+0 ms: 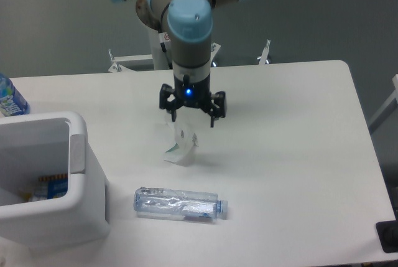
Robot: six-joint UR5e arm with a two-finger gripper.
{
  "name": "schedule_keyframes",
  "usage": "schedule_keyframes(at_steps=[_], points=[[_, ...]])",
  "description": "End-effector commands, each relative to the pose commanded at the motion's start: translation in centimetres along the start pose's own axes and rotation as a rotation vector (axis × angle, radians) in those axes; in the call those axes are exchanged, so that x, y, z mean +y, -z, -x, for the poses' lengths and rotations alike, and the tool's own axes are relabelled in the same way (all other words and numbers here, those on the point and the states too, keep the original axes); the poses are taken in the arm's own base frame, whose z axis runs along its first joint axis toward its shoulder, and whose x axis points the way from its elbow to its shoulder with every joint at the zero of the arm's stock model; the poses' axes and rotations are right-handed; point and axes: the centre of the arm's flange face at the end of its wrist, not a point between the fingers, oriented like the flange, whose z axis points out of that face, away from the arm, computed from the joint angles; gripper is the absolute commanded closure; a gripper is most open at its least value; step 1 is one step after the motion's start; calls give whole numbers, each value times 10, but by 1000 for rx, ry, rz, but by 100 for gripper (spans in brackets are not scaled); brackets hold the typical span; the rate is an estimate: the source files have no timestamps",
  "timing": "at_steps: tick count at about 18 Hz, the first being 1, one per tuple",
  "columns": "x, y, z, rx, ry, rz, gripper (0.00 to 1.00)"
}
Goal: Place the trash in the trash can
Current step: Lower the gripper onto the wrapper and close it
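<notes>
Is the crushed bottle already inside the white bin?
No, the crushed bottle lies on the table to the right of the white bin, outside it.

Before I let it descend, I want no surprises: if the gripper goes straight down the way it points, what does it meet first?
Most likely the bent white paper scrap, which lies just under the open gripper. Depth is unclear from this single view; it might instead meet the table.

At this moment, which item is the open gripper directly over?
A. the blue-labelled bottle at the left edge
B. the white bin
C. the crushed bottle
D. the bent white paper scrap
D: the gripper, jaws spread, hangs right above the paper scrap, holding nothing.
</notes>
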Motion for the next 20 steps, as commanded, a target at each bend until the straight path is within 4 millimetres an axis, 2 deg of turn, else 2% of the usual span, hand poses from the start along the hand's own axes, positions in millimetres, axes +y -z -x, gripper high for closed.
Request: schedule_keyframes(at_steps=[3, 11, 16, 17, 20], points=[[0, -21, 0, 13, 13, 41, 0], [-5, -47, -3, 0, 9, 90, 0], [-4, -60, 6, -50, 27, 144, 0], [-4, -60, 6, -53, 29, 144, 1], [-5, -62, 7, -58, 61, 148, 23]])
